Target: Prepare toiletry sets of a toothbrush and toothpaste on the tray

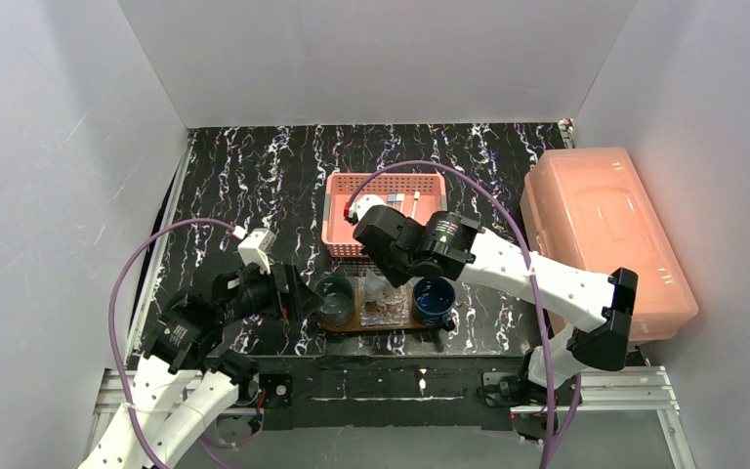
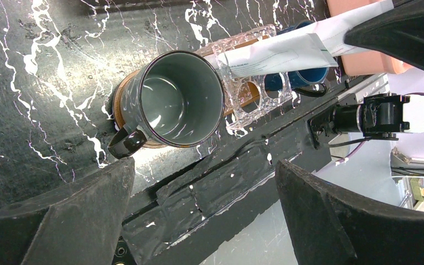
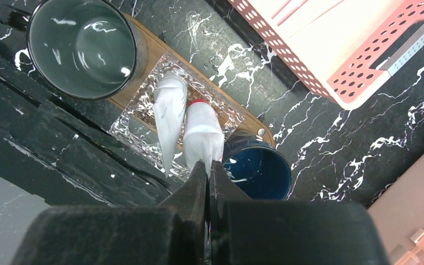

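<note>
The tray (image 3: 153, 51), a flat oval board of dark brown wood, lies at the near middle of the black marbled table, just in front of the arm bases. On it stand three vessels in a row: a grey ceramic mug (image 3: 80, 47) at the left end, a square holder of clear patterned glass (image 3: 138, 118) in the middle, and a dark blue mug (image 3: 256, 171) at the right end.

One white toothpaste tube (image 3: 168, 110) leans inside the glass holder. A second white toothpaste tube with a red cap (image 3: 201, 135) stands beside it, cap down in the same holder. The right gripper (image 3: 208, 171) pinches the flat tail of this second tube, with its fingers pressed tight together on it. The left gripper (image 2: 201, 187) hovers near the grey mug with its fingers spread wide and nothing between them.

I judge that the step in hand is placing the toothpaste. The next move seems to call for the right fingers to let go and rise straight up, so that the tube does not tip out.

Both mugs look empty. Some slim items (image 1: 403, 202) lie in the pink perforated plastic basket (image 3: 359, 61) behind the tray; they may be toothbrushes, but they are too small to tell.
</note>
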Controlling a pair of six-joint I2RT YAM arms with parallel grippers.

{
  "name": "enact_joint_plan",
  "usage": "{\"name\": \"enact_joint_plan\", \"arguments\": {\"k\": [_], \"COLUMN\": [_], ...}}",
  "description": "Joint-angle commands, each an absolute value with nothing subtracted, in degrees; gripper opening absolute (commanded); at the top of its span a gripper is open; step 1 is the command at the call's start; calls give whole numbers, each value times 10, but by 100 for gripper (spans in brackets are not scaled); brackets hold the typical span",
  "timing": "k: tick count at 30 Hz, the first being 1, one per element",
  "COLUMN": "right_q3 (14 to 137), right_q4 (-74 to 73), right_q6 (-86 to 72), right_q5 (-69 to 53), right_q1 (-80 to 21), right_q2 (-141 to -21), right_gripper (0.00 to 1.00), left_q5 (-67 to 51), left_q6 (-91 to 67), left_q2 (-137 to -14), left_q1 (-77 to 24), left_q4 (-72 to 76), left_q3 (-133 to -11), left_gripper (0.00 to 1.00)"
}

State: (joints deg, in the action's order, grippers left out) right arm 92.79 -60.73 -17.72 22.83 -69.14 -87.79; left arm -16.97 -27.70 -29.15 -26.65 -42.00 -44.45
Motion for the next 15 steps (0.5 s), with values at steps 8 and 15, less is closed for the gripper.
{"name": "enact_joint_plan", "arguments": {"k": [8, 15], "right_q3": [896, 873], "right_q4": [-554, -542], "right_q6": [-170, -170], "right_q5": [233, 228], "right_q1": [-687, -680], "right_q2": [-874, -875], "right_gripper": [1, 1], "left_q5": [-178, -178], "left_q6": [-272, -272], "left_q2": [-296, -297], "left_q1": [-267, -267], "left_q4": [-411, -410], "left_q3": [-439, -439], "left_gripper": [98, 98]}}
